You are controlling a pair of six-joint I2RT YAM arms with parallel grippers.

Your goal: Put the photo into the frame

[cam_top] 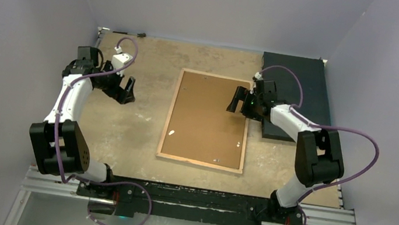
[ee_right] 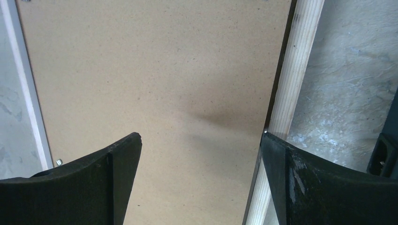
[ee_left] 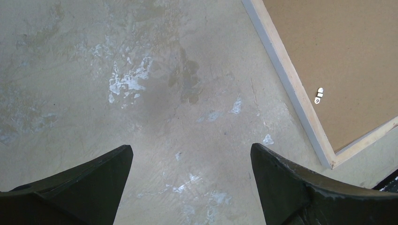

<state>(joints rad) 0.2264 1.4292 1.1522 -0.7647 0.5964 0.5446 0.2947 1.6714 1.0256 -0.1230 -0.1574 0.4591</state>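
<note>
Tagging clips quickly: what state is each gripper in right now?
Left gripper: open, holding nothing, above the table.
Right gripper: open, holding nothing, above the backing board, beside a wooden rail of the frame.

The frame (cam_top: pixel 200 162) lies face down, its front hidden beneath the backing board (cam_top: pixel 208 117).

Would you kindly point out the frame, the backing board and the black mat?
frame (cam_top: pixel 199 164), top view, near wooden rail.
backing board (cam_top: pixel 208 117), top view, its middle.
black mat (cam_top: pixel 316 82), top view, far part.
</note>
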